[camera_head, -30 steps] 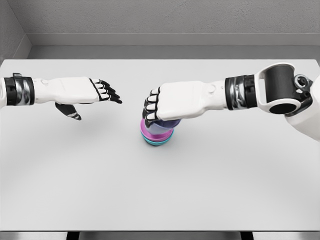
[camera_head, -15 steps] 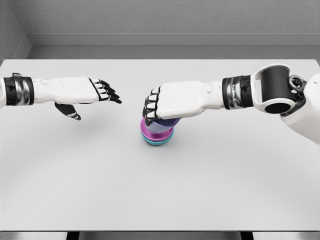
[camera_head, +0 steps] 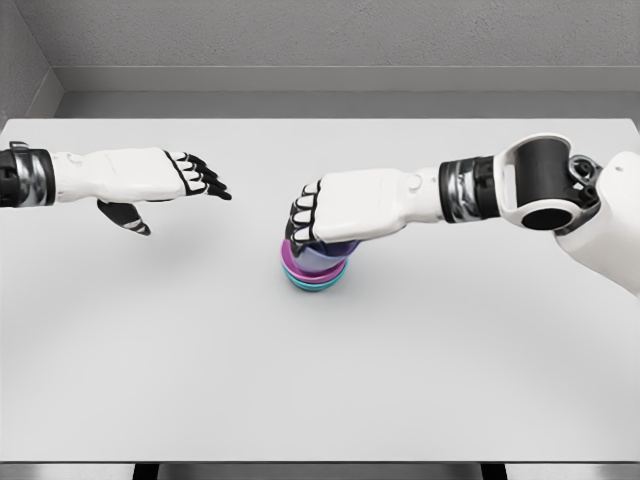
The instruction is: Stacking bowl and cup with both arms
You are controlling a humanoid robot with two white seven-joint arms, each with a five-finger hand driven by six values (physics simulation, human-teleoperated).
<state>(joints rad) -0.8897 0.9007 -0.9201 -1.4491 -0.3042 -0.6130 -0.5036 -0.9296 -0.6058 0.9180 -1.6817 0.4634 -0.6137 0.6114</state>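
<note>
A teal bowl (camera_head: 315,283) sits mid-table with a magenta bowl (camera_head: 305,268) nested in it. A purple cup (camera_head: 325,256) rests inside the magenta bowl. My right hand (camera_head: 308,228) is directly over the stack, its fingers curled around the top of the cup, hiding the cup's rim. My left hand (camera_head: 190,180) hovers to the left of the stack, well apart from it, with fingers extended and thumb hanging down, holding nothing.
The grey table (camera_head: 320,380) stretches wide around the stack. Its far edge stands a little apart from a grey wall (camera_head: 320,40), and the front edge runs along the bottom of the view.
My left hand has drawn back to the left and slightly up, away from the stack. The right hand stays on the cup, while its forearm has shifted a little leftward.
</note>
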